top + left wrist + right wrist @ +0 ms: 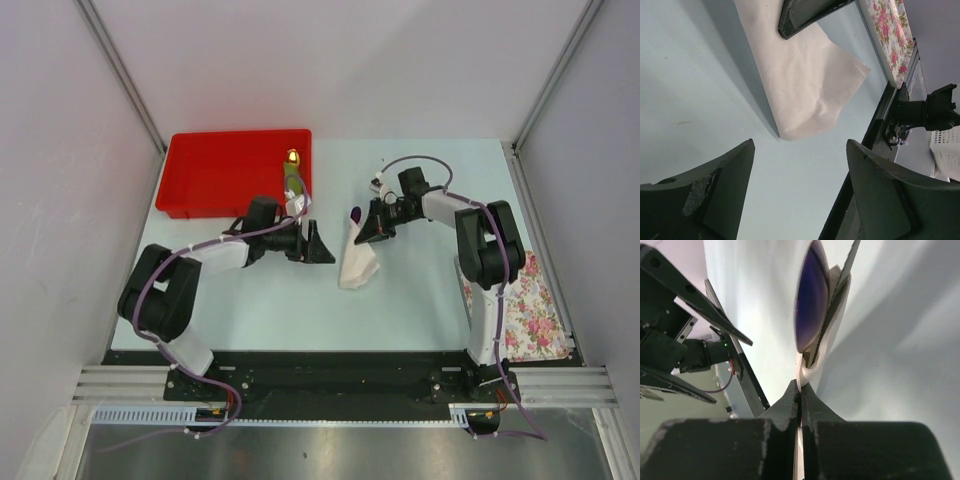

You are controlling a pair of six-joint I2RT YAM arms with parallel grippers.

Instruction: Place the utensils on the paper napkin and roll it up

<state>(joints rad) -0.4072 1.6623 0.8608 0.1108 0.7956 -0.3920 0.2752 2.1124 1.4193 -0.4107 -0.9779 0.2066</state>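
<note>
Right gripper (800, 390) pinches the folded napkin (358, 262) at frame centre, purple spoon (811, 300) poking out. Left gripper (800, 147) hangs wide open, just beside it.

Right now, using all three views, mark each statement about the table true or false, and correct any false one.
1. The left gripper is open and holds nothing. True.
2. The green piece lies on the paper napkin. False: it lies in the red tray.
3. The spoon's purple bowl sticks out of the napkin. True.
4. The right gripper is open. False: it is shut on the napkin.
5. The flowered cloth lies beside the left arm. False: it lies beside the right arm.
</note>
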